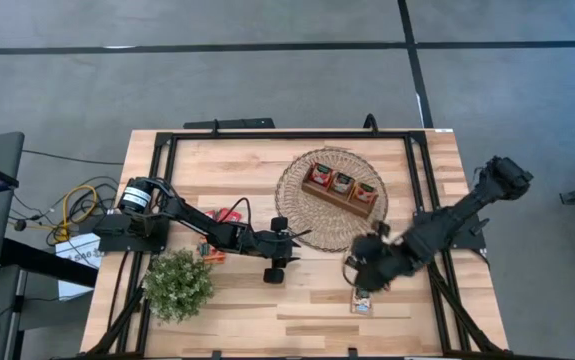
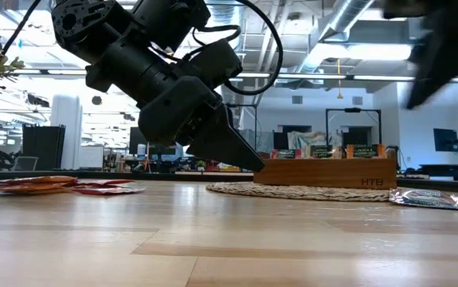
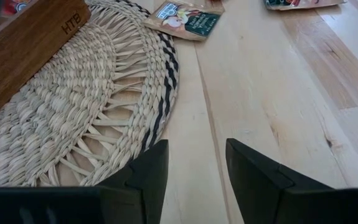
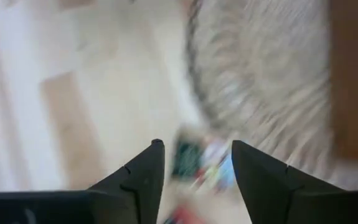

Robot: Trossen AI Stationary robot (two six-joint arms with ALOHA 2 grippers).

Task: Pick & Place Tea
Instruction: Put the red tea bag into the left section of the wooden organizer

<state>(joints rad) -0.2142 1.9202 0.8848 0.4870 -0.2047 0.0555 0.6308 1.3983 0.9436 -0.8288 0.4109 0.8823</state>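
Tea sachets lie flat on the wooden table: a green-and-white one [image 1: 363, 301] near the front edge, another [image 3: 185, 18] by the woven mat's rim, and red and orange ones [image 1: 219, 216] at the left. The wooden tray [image 1: 342, 187] stands on the round woven mat [image 1: 307, 215] with sachets upright in its compartments. My left gripper [image 3: 196, 165] is open, low over the table at the mat's near edge. My right gripper [image 4: 197, 165] is open and raised above the table; a sachet [image 4: 203, 163] shows blurred below the gap between its fingers.
A bushy potted plant [image 1: 178, 284] stands at the table's front left. A black frame [image 1: 267, 135] runs along the table's edges. Bare wood [image 1: 267, 310] lies along the front edge between the plant and the sachet.
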